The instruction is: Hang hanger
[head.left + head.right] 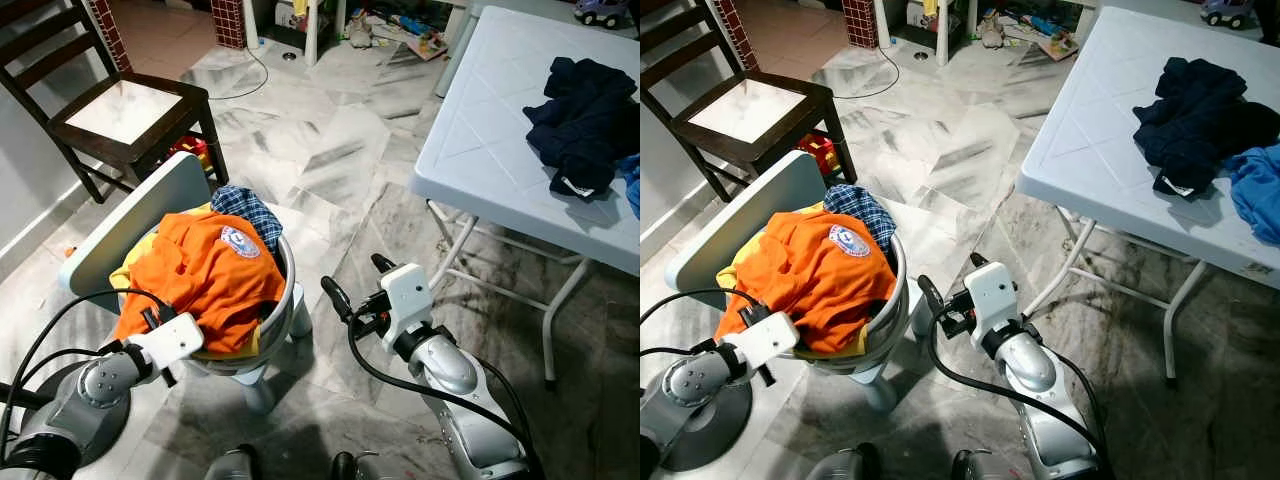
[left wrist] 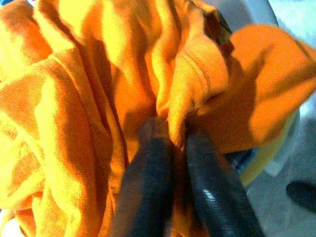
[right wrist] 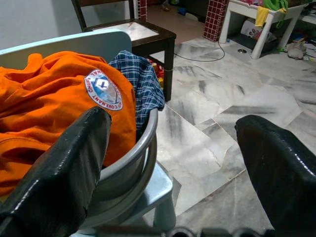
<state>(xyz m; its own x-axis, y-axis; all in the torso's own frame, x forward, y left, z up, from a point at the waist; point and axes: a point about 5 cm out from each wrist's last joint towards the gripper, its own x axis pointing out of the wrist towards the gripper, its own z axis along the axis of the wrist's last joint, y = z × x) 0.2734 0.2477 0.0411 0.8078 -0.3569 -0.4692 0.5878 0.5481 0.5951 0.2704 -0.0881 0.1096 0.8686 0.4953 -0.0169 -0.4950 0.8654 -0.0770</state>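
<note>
Pinching a fold of the orange shirt [image 2: 98,98], the left hand [image 2: 170,143] has its two black fingers [image 2: 148,177] clenched on the cloth, as its wrist view shows close up. From the head views that hand sits at the near edge of the round grey laundry basket [image 1: 283,300], which rests on a pale stool on the marble floor [image 1: 330,150]. The orange shirt, with a round blue and white badge [image 1: 240,241], is heaped over the top of the basket; a blue checked garment [image 1: 250,210] lies just behind it against the rim, and a strip of yellow cloth peeks out beneath. A dark wooden chair [image 1: 120,110] stands beyond the basket, to the robot's left.

Just right of the basket, the right hand [image 1: 360,285] hangs above the floor, released, its fingers [image 3: 59,173] spread wide and grasping nothing. Further right stands a white plastic folding table, its tabletop [image 1: 500,130] carrying a crumpled dark navy garment [image 1: 580,115] with a bit of blue cloth [image 1: 1255,195] beside it. I cannot make out a hanger among the clothes.
</note>
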